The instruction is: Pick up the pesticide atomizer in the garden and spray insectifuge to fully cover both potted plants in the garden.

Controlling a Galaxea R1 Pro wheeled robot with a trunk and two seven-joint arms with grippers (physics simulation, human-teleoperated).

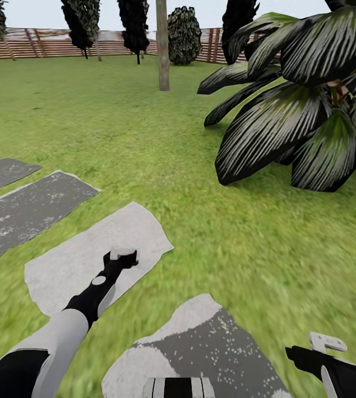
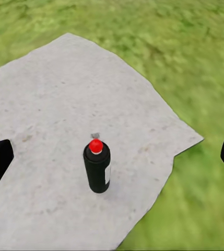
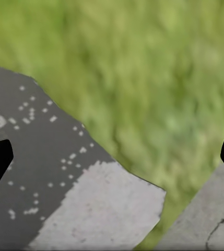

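Jaws of the left gripper stand wide apart and empty above the slim dark green pesticide atomizer, upright on a pale grey stepping stone. Right gripper likewise gapes, holding nothing. Pickup is in hand: I judge the left arm must descend and close around the bottle.

The pesticide atomizer stands upright on a stepping stone, near its corner beside the lawn, directly below the left gripper.
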